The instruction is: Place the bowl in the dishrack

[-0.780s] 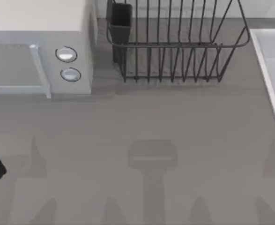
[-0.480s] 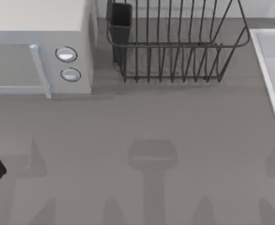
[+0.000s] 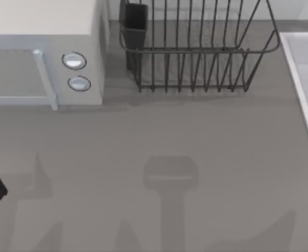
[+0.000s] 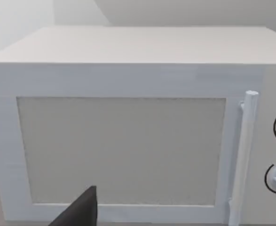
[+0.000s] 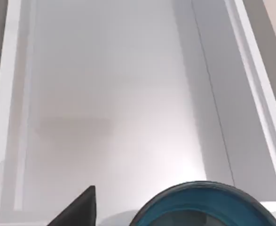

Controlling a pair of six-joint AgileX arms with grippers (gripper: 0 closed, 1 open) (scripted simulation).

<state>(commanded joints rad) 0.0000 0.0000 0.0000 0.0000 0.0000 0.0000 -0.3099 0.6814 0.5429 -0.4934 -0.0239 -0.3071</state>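
bowl (image 5: pixel 204 205) lies in front of a white basin (image 5: pixel 119 94) near the right gripper (image 5: pixel 76 209); jaws' state unclear.

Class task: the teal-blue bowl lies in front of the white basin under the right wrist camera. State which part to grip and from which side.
Probably the thin rim of the bowl, one finger inside and one outside, coming down from above. It sits open side up in front of the white basin, so the rim is the exposed edge.

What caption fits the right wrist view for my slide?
Right wrist view: the bowl sits in front of a white sink basin, with a dark fingertip of the right gripper at the frame edge.
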